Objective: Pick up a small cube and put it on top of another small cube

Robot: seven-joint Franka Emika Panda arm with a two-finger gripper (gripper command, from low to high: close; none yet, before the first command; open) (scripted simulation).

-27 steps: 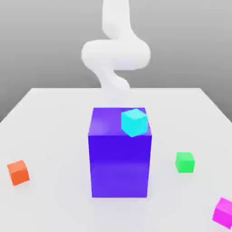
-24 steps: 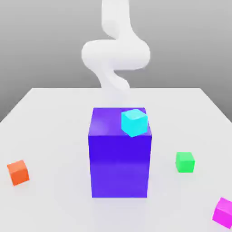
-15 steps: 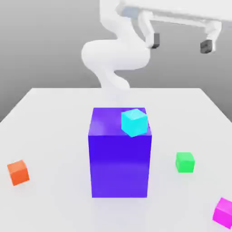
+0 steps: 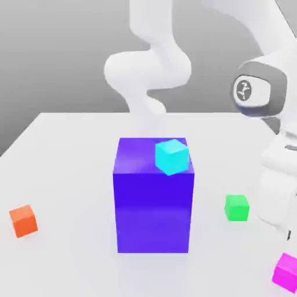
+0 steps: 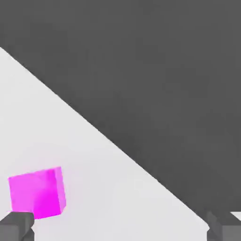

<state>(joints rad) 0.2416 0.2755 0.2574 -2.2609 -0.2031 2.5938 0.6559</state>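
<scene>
A: Magenta cube (image 5: 36,193) first: in the hand view it sits on the white worktop (image 5: 94,179) just beside one finger (image 5: 16,226) of the claw (image 5: 120,228), off to that side and not between the two tips. In the exterior view the same cube (image 4: 286,271) lies at the near corner of the worktop, beside the lowered arm (image 4: 278,174)

B: And the claw itself?

A: Released, fingers spread wide, nothing in it. The other finger (image 5: 223,228) stands well apart from the cube

B: So the step is lining up for the pick?

A: I'd say so. To do it well, shift the claw sideways toward the cube until it sits midway between the fingers, then go down. Dropping from here would likely land a fingertip on the cube's top or knock it toward the worktop's edge, which runs close by

B: Wrist angle?

A: The cube's faces look slightly skewed to the finger line; squaring the fingers to two flat faces should give a firmer hold than pinching corners

B: Where does it go afterwards?

A: Onto another small cube. The green cube (image 4: 236,207) is the nearest to the claw; the orange cube (image 4: 24,220) lies far off beyond the big blue block (image 4: 154,197), which carries a cyan cube (image 4: 171,156). Lift high enough before travelling
</scene>
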